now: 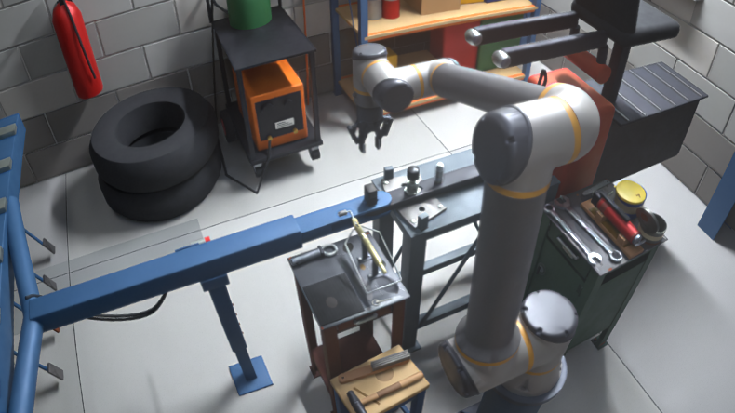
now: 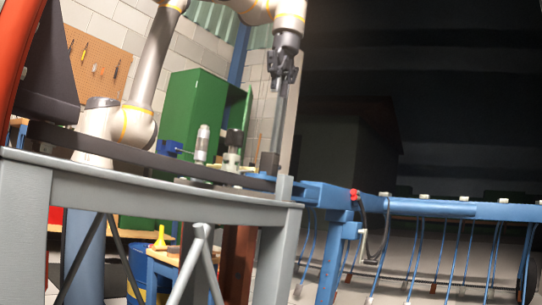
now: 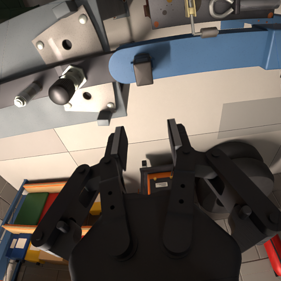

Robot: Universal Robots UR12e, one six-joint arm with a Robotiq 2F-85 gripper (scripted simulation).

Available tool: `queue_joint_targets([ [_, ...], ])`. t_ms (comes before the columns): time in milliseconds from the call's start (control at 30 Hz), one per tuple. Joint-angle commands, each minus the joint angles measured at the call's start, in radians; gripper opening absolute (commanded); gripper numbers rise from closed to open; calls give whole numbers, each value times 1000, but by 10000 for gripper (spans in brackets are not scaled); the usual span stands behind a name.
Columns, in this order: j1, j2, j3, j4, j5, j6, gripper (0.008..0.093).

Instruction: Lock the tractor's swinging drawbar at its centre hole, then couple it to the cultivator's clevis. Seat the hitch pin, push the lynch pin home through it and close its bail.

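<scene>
My gripper [image 1: 369, 145] [image 2: 281, 80] [image 3: 146, 136] hangs in the air above and behind the hitch. Below it the dark drawbar [image 1: 437, 182] [image 3: 52, 76] runs into the blue clevis [image 1: 375, 201] [image 3: 157, 61] of the cultivator's tongue [image 1: 169, 264]. A dark square-headed pin [image 1: 370, 192] [image 3: 142, 72] [image 2: 269, 163] stands in the clevis. A black-knobbed pin [image 1: 412, 177] [image 3: 61, 90] [image 2: 233, 146] stands on the drawbar plate. A silver pin [image 1: 439, 172] [image 2: 202, 143] stands further back. A yellow-handled pin [image 1: 367, 244] rests in a wire holder on the side stand. The gripper is open and holds nothing.
A clear tray [image 1: 372, 262] sits on the small red stand beside an eye bolt [image 1: 318, 253]. Stacked tyres [image 1: 154, 149] and an orange welder cart [image 1: 272, 102] stand behind. A green cabinet with wrenches [image 1: 591, 241] stands right of the arm.
</scene>
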Motion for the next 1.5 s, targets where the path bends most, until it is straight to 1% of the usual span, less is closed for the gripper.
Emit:
queue_joint_targets([
  [0,1,-2,1,0,0,1,480],
  [67,7,-12,11,-1,0,7,480],
  [133,21,-34,35,-2,0,20,480],
  [367,114,-154,152,0,0,112,480],
  [433,135,-177,173,2,0,133,480],
  [533,149,-190,184,4,0,148,480],
  [767,149,-188,191,-4,0,149,480],
  [933,150,-175,214,-39,0,149,480],
  [1133,150,-140,262,-121,0,150,480],
  [1467,151,-52,340,-289,0,150,480],
])
